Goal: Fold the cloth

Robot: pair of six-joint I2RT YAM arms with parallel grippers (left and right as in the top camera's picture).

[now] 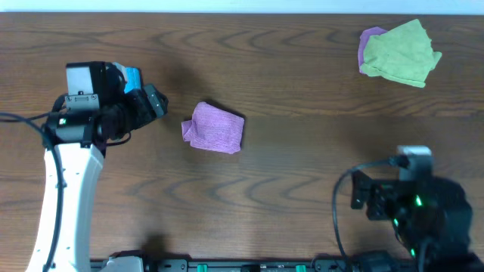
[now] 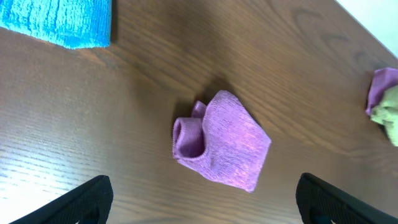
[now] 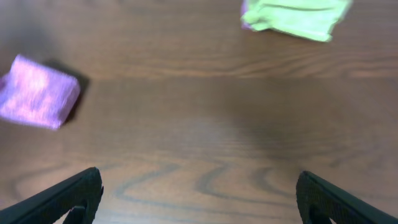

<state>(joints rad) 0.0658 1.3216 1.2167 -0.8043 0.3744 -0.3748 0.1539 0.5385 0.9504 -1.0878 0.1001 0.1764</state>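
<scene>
Obs: the cloth (image 1: 215,128) lies on the table (image 1: 302,159), left of centre, as a small thick packet, several layers deep. One end curls into an open loop with a loose corner poking out beside it; the other edges look fairly square.

Left gripper (image 2: 202,204): fingers spread wide, nothing between them, held well above the table to the left of the packet and not touching it.

Right gripper (image 3: 199,200): also wide open and empty, parked near the front right of the table, well apart from the cloth.

Judgement: folding appears essentially done. What may be left is flattening the curled end, if neatness counts.

Containers: none in view, no bin, tray or basket. Other items sit loose: a lime-green cloth (image 1: 402,53) at the far right, lying over a second purple cloth (image 1: 370,39), and a light blue cloth (image 2: 62,22) far left, by the left arm
</scene>
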